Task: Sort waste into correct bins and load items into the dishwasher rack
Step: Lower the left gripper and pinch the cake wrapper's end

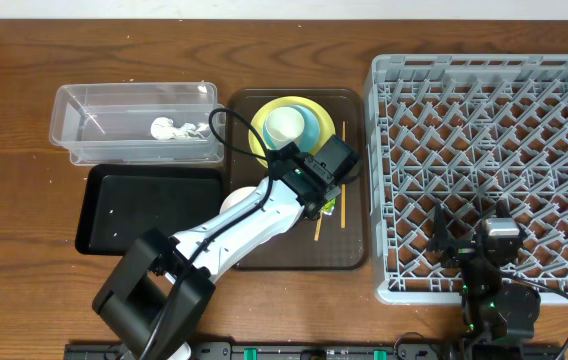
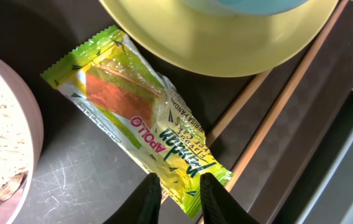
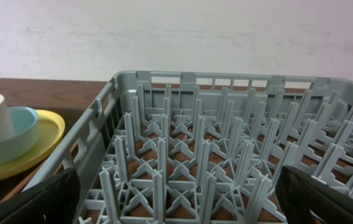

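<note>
Over the brown tray (image 1: 334, 250), I'm hovering my left end effector (image 2: 179, 186), narrowly open and empty, straddling the snack wrapper (image 2: 133, 118). It's lying flat across one of the chopsticks (image 2: 276, 106), so I'm judging an end pinch best.

Yellow-green snack wrapper (image 2: 140, 124) flat over one chopstick

Overhead: snack wrapper (image 1: 330, 207) mostly hidden under L arm (image 1: 254, 222), just a sliver. L wrist: yellow plate (image 2: 226, 43) cut at top, white bowl (image 2: 2, 137) at left, chopsticks (image 2: 286, 93) w/ ends unseen. R wrist: rack (image 3: 245, 79) cropped at btm.
</note>
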